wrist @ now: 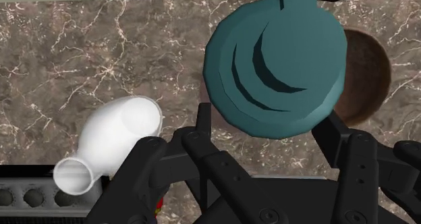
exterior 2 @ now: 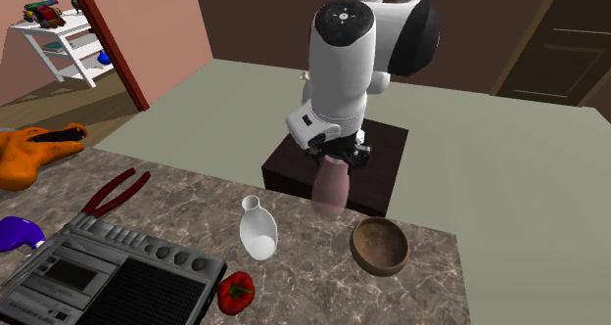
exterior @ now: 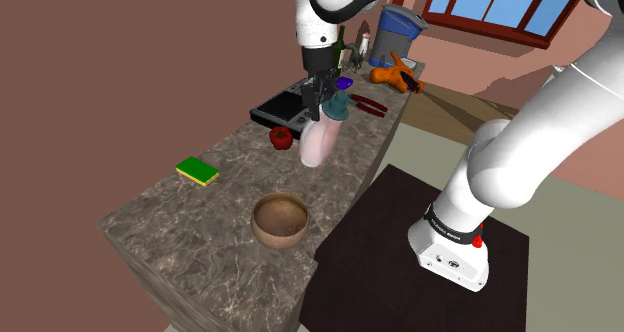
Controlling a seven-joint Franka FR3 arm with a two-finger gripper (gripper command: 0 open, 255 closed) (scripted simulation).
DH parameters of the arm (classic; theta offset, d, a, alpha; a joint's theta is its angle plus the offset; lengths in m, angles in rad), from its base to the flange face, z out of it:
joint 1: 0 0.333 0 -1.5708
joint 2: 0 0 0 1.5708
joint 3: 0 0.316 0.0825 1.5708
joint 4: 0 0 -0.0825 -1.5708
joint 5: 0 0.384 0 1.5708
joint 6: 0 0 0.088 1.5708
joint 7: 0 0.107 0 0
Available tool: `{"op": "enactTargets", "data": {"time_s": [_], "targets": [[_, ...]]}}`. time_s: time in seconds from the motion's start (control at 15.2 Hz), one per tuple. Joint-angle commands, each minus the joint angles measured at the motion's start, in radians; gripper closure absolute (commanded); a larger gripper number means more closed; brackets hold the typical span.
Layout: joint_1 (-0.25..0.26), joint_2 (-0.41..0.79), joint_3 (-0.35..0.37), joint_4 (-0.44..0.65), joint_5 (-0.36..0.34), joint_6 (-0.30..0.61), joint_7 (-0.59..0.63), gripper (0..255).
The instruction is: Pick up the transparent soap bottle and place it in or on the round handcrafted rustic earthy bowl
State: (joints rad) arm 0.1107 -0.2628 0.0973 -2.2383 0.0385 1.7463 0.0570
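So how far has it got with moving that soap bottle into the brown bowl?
Done: the claw grips the soap bottle by its teal pump top, and the bottle looks raised off the marble counter. In hand: the bottle hangs in the claw, off to one side of the brown bowl. Left: bring it over the bowl, which has nothing in it, lower it and let go.
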Motion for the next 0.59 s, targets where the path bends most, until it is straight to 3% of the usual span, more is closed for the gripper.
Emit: {"op": "enactTargets", "data": {"time_s": [0.0,0.53], "targets": [[0.024,0.027,0.034,0.032,0.019,-0.004,0.054,255],[0.104,0.149,0.146,0.197,0.06,-0.036,0.24,255]]}}
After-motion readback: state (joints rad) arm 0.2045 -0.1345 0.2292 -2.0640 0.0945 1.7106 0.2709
